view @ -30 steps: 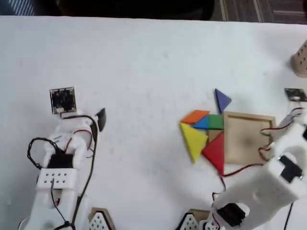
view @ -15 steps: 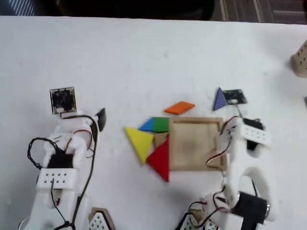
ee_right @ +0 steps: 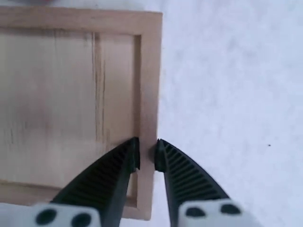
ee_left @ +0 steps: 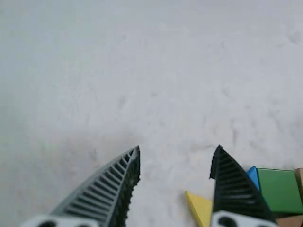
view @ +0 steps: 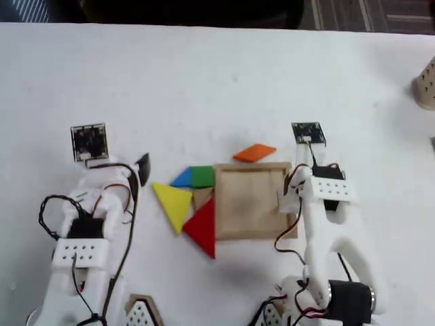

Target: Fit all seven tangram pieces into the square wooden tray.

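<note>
The square wooden tray (view: 253, 167) lies at the table's centre with nothing inside it. My right gripper (view: 286, 201) (ee_right: 147, 147) is shut on the tray's right rim (ee_right: 149, 71), one finger inside and one outside. Against the tray's left side lie a green square (view: 202, 176) (ee_left: 279, 189), a blue triangle (view: 181, 179), a yellow triangle (view: 171, 204) (ee_left: 200, 208) and a red triangle (view: 204, 227). An orange parallelogram (view: 255, 152) rests just beyond the tray's far edge. My left gripper (view: 129, 170) (ee_left: 175, 153) is open over bare table, left of the yellow triangle.
A pale wood-coloured piece (view: 202, 197) sits between the green square and the red triangle. A perforated wooden object (view: 425, 85) stands at the far right edge. White table stretches wide beyond the pieces.
The right arm has dragged the tray leftward, pushing the yellow, red, blue and green pieces along with it. The orange parallelogram stayed behind, and the purple triangle has gone out of sight. The left arm kept still.
</note>
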